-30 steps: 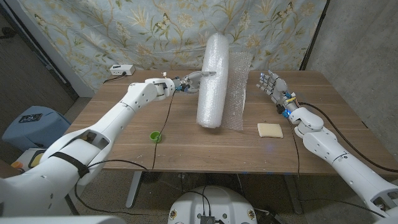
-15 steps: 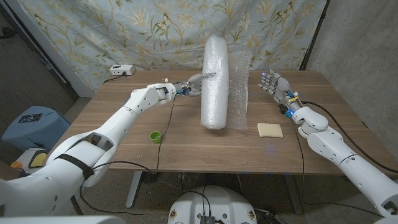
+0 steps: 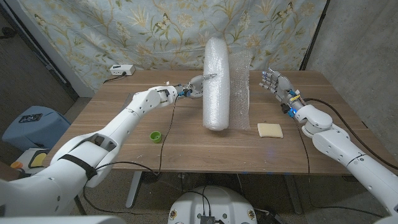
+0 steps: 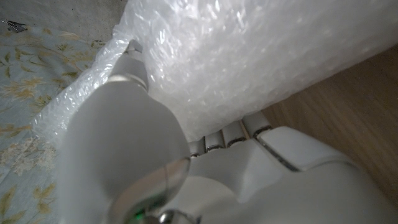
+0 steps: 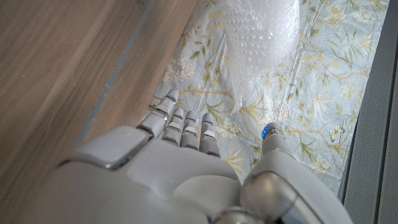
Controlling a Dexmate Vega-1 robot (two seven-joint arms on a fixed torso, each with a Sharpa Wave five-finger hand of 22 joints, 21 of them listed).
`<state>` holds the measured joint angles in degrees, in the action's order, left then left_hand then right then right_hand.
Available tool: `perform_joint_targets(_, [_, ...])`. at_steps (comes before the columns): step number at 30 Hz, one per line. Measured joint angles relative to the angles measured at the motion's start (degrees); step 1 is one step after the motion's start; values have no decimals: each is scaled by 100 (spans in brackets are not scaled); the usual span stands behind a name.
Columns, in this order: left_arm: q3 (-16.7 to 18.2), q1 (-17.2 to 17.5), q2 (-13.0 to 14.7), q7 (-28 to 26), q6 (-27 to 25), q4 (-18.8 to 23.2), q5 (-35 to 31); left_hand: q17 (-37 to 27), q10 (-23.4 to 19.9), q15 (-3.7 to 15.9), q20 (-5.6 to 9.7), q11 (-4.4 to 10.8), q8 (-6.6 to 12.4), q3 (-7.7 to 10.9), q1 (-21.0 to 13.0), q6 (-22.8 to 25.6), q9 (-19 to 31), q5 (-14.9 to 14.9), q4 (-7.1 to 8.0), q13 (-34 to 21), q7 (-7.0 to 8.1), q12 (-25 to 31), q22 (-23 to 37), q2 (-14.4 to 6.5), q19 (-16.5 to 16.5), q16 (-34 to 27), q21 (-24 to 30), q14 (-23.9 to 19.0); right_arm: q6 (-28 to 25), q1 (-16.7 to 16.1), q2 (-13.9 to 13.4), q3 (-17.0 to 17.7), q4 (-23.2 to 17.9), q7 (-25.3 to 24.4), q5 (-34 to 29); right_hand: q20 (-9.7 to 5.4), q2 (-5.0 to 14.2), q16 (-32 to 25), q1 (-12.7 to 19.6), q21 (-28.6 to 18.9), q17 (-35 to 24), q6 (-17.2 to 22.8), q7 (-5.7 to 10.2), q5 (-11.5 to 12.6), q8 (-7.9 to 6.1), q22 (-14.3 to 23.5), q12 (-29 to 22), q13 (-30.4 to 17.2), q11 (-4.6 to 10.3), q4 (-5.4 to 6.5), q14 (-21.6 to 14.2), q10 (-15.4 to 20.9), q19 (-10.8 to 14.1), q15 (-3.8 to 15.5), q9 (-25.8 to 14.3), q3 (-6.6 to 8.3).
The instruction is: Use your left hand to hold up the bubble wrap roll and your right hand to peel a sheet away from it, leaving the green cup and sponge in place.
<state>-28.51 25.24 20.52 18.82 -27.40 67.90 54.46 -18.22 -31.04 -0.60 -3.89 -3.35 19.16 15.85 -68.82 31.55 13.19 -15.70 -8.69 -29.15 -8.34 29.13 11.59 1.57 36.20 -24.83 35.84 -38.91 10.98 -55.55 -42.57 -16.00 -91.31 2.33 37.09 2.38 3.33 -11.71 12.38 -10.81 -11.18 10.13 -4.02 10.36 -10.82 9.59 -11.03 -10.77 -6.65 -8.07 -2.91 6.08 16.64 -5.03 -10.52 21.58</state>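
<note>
The white bubble wrap roll (image 3: 216, 82) stands nearly upright at the table's middle, with a loose clear sheet (image 3: 240, 90) hanging off its right side. My left hand (image 3: 196, 84) grips the roll from its left; up close its fingers (image 4: 230, 132) press into the bubble wrap (image 4: 261, 50). My right hand (image 3: 274, 83) hovers open to the right of the sheet, apart from it, fingers spread (image 5: 183, 127) with the sheet (image 5: 258, 37) beyond them. The green cup (image 3: 155, 135) sits front left. The tan sponge (image 3: 270, 129) lies front right.
A small white box (image 3: 122, 70) with a cable sits at the table's back left corner. A floral curtain (image 3: 155, 31) hangs behind the table. A black cable (image 3: 165, 124) trails from my left arm down past the cup.
The roll has tipped from a lean to nearly upright and shifted slightly right with my left hand. My right hand has drifted a little right and back.
</note>
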Motion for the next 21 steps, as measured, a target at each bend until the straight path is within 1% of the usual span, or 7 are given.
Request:
perform_joint_targets(3, [7, 8, 1, -36, -64, 1, 23, 1, -19, 0, 0, 19, -17, 0, 18, 17, 4, -23, 0, 0, 17, -2, 1, -18, 0, 0, 34, 0, -37, -5, -61, -17, -71, -16, -77, 33, -47, 0, 47, 0, 0, -14, -14, 0, 0, 0, 0, 0, -19, -42, 2, -19, 9, -2, 0, 6])
perform_joint_targets(8, [24, 26, 12, -85, -160, 8, 69, 2, -19, 0, 0, 19, -22, 0, 23, 17, 31, -25, 0, -14, 17, -14, 2, -23, 0, 0, 52, 0, -140, -8, -165, -63, -195, -46, -217, 51, -122, 0, 122, 0, 0, -115, -114, 0, 0, 0, 0, 0, -49, -104, 2, -50, -10, -63, 0, 38])
perform_joint_targets(11, [30, 30, 12, -97, -203, 9, 101, -18, -19, 0, 0, 19, -22, 0, 23, 17, 32, -25, 0, -26, 17, -17, 2, -23, 0, 18, 52, 0, -257, -11, -253, -95, -315, -84, -326, 51, -214, 0, 214, 0, 0, -155, -237, 0, 0, 0, 0, 0, -121, -151, -17, -62, -11, -126, 0, 24])
perform_joint_targets(14, [36, 31, 7, -99, -203, -15, 101, -29, -19, 0, 0, 19, -32, 0, 23, 17, 32, -25, 0, -27, 17, -21, 2, -23, 0, 27, 52, 0, -386, -11, -253, -95, -315, -116, -404, 124, -295, 0, 319, 0, -1, -174, -318, 0, 0, 1, 0, -32, -225, -166, -45, -61, 19, -214, 0, 40])
perform_joint_targets(15, [36, 31, 6, -99, -203, -18, 101, -29, -19, 0, 0, 19, -32, 0, 23, 17, 32, -25, 0, -27, 17, -21, 2, -23, 0, 27, 52, 0, -409, -11, -253, -95, -315, -120, -411, 148, -292, 0, 384, 0, -1, -188, -332, 0, 0, 1, 0, -32, -259, -176, -51, -44, 34, -220, 0, 50])
perform_joint_targets(18, [36, 31, -6, -90, -271, -63, 136, -29, -19, -14, -1, 19, -32, 0, 22, 17, 32, -25, 0, -35, 17, -24, 1, -22, -1, 38, 53, -15, -614, -10, -492, -170, -646, -139, -492, 225, -345, 0, 528, -18, -1, -194, -338, 0, 0, 1, 0, -32, -349, -190, -97, -39, 83, -325, 0, 64])
perform_joint_targets(21, [35, 16, -16, -72, -291, -97, 141, -29, -19, -20, -1, 19, -32, 0, 22, 16, 32, -25, 0, -43, 17, -24, 1, -22, -1, 39, 84, -21, -814, 5, -586, -198, -772, -147, -554, 299, -420, 0, 649, -22, -1, -228, -365, 0, 0, 1, -22, -32, -420, -200, -173, 33, 157, -402, 0, 74])
